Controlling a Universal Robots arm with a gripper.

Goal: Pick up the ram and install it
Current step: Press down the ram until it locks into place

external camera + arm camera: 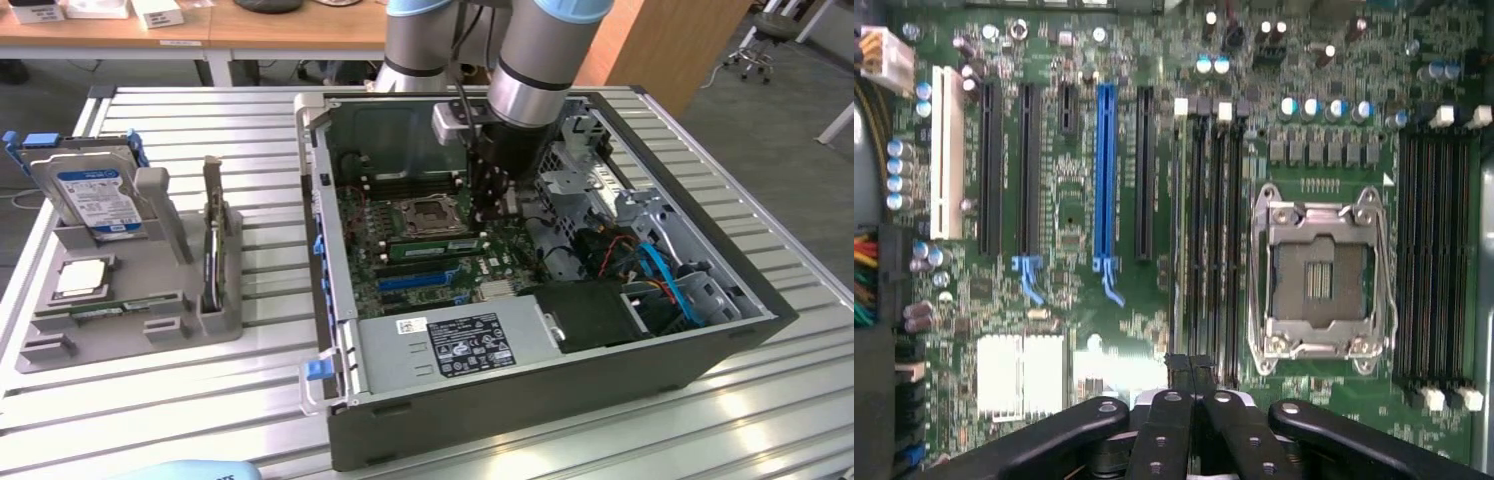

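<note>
The ram (434, 241) is a narrow green stick standing on edge in a memory slot beside the processor socket (430, 212), inside the open computer case (534, 400). In the wrist view the ram (1178, 220) shows edge-on in the slot nearest the black expansion slots. My gripper (497, 212) hangs down into the case, just off the ram's end toward the exterior view's right. Its fingertips (1189, 364) are pressed together, with nothing showing between them, right over one end of the memory slots.
A grey tray (80, 345) at the exterior view's left holds a hard drive (91, 195), a silver processor chip (83, 277), another green stick (114, 309) and an upright card (214, 250). Cables (661, 270) and the power supply (461, 345) crowd the case.
</note>
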